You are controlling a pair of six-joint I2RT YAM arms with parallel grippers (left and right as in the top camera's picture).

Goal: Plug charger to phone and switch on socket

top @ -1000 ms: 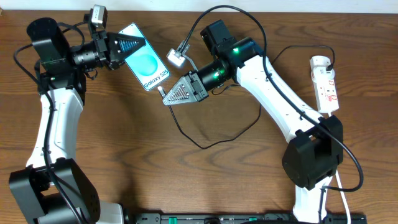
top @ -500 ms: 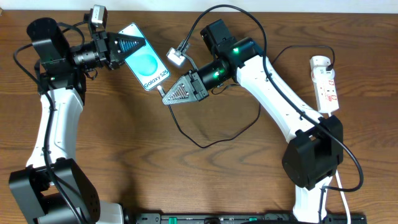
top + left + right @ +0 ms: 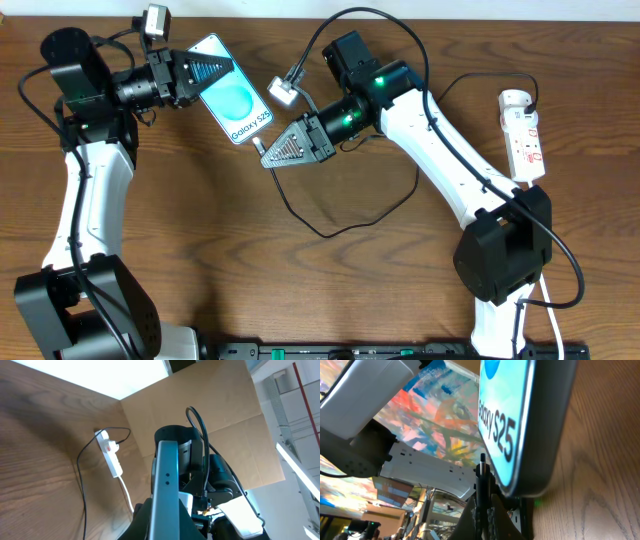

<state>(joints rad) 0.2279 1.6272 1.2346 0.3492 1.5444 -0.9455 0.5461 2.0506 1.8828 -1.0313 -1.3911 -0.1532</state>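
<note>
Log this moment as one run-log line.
left gripper: holding phone | right gripper: holding charger tip at phone's lower edge | socket: untouched

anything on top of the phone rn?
The left gripper overlaps an upper corner of the phone; the rest of its screen is bare. Whether a finger sits beneath is hidden.

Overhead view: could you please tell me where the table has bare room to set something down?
Widest bare wood: lower middle, between the left arm and the charger cable loop. A smaller patch lies between the right arm and the power strip. Crowded top centre, where left gripper, phone and right gripper meet.
</note>
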